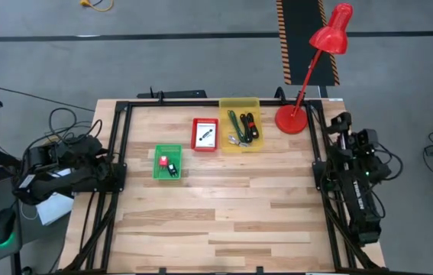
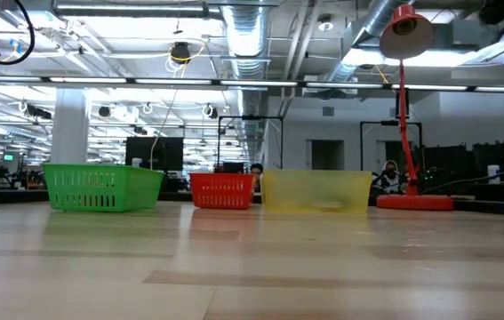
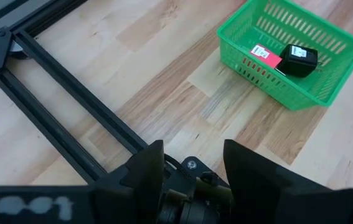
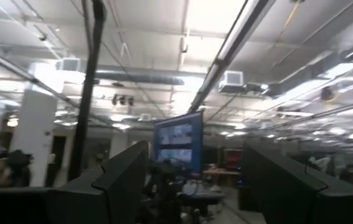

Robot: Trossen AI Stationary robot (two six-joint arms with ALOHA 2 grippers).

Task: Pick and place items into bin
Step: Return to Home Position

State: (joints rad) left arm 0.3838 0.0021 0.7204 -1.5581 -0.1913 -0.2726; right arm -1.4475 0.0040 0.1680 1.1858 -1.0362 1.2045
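Already the cables lie in the yellow bin (image 1: 239, 101) at the far middle of the counter (image 1: 224, 221). A green cable (image 1: 234, 122) runs along one side and a black-and-red bundle (image 1: 250, 126) lies beside it. Something pale at the near end I cannot make out. Just beside stands a red bin (image 1: 195, 134) with a white card (image 1: 205, 135) in it. Nearer and to the left is a green bin (image 1: 156, 163) holding a small red piece (image 3: 264, 55) beside a black block (image 3: 299, 59). No loose item shows on the bare wood, so the sorting looks finished and only parking the arms is left.

The left tool (image 3: 192, 149) hangs over the counter's left edge by the frame rail (image 3: 70, 106), fingers spread with nothing between them. The right tool (image 4: 195, 152) sits at the right edge, pointing up toward the ceiling lights, also spread and empty. To finish well, each arm should fold in on its own side and keep off the frame rails. The right arm should also keep clear of the red lamp (image 1: 292, 120) next to the yellow bin.

From counter height the bins' walls hide what they hold, and the yellow one shows only a dim shape inside. The print on the card is too small to read. The right wrist view shows no counter at all.
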